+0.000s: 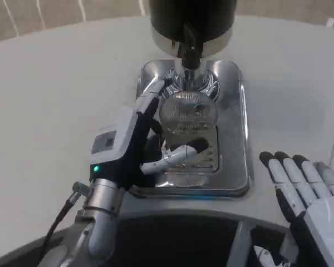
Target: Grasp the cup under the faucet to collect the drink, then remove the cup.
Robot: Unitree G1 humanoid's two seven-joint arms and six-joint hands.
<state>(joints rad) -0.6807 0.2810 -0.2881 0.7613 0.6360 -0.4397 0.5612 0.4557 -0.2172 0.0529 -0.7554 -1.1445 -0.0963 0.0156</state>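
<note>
A clear glass cup (187, 113) stands on the silver drip tray (234, 161), directly below the faucet (188, 49) of the black dispenser (192, 15). My left hand (128, 146) is letting go of the cup at its left side, one finger (151, 103) along the cup's far left wall and the thumb (177, 154) curled across its near side. I cannot tell what the cup contains. My right hand (307, 196) lies off the tray at the lower right, holding nothing, its fingers stretched out and slightly apart.
The drip tray's slotted grate (203, 161) lies partly hidden in front of the cup. White table surface (50, 100) stretches wide on the left and also lies right of the tray. A dark curved edge (183, 239) runs along the picture's bottom.
</note>
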